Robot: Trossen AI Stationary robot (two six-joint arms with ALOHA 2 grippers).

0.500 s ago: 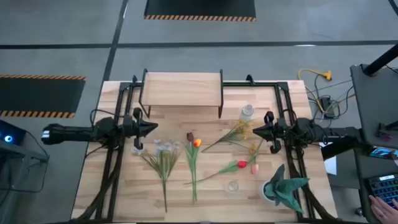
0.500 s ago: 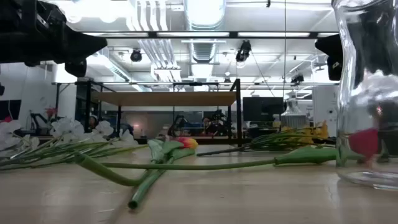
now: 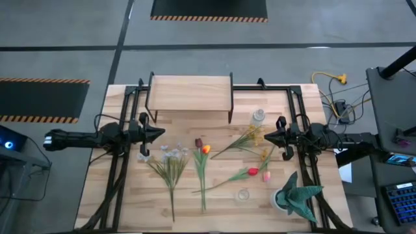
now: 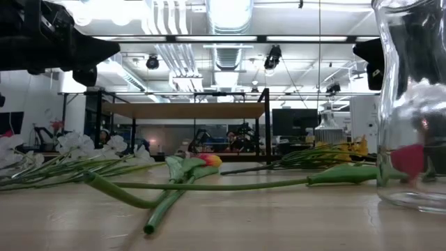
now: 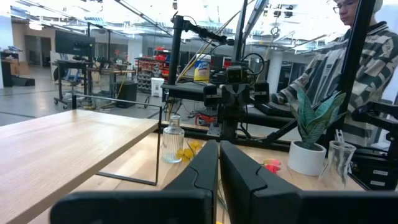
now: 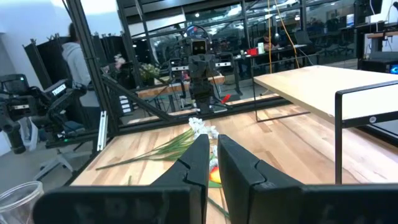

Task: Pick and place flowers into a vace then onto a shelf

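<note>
The flowers lie loose on the tabletop between the arms. A bunch of white blooms, a maroon tulip and a yellow-orange tulip are left of centre. A yellow sprig, a red tulip and a pink tulip are toward the right. The shelf stands at the far edge. A ribbed glass bottle and a clear glass stand upright. My left gripper hovers shut above the table left of the flowers. My right gripper hovers shut by the yellow sprig.
A spiky green plant in a white pot stands at the near right. Black frame rails run along both sides of the table. A person in a striped top is beyond the right side, another person beyond the left.
</note>
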